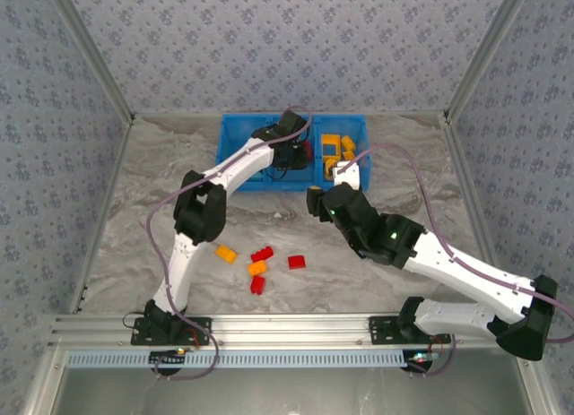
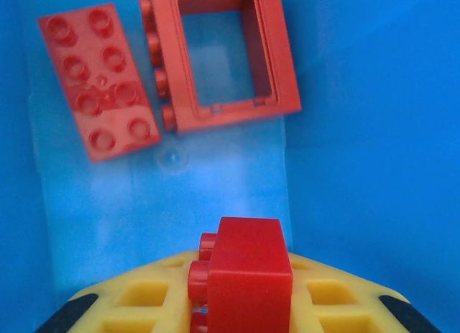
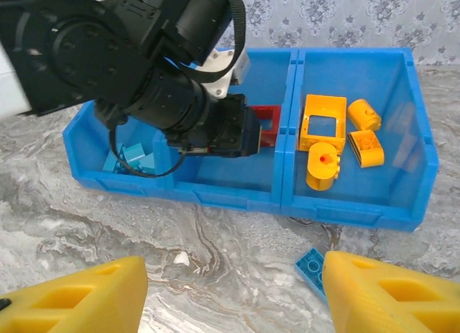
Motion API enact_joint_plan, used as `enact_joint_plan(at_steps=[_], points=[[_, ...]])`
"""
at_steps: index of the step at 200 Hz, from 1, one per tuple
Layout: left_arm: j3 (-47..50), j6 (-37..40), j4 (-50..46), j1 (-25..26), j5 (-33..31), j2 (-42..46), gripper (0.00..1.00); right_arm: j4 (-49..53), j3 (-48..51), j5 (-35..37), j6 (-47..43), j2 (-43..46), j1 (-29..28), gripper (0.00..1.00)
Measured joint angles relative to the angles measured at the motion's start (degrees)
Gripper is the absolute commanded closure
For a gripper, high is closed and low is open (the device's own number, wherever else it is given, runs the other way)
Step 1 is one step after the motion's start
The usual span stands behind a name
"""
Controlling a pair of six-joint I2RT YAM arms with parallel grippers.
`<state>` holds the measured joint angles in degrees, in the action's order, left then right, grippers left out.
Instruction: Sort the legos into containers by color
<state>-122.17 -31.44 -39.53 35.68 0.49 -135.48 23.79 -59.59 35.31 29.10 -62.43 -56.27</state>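
Observation:
My left gripper is shut on a small red brick and hangs inside the middle compartment of the blue bin. On that compartment's floor lie a flat red brick and an open red frame. Seen from above, the left gripper is over the bin's centre. My right gripper is open above the table just in front of the bin. A light blue brick lies by its right finger.
The left compartment holds light blue bricks; the right one holds yellow-orange pieces, one of them round. Loose red and yellow-orange bricks lie on the marble table near the left arm's base. Walls enclose the table.

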Motion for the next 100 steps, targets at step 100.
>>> enact_joint_plan(at_steps=[100], points=[[-5.84,-0.35,-0.5,-0.57,5.75,-7.17,0.61,-2.97,0.85,-4.57,1.01,-2.27,1.29,0.32]])
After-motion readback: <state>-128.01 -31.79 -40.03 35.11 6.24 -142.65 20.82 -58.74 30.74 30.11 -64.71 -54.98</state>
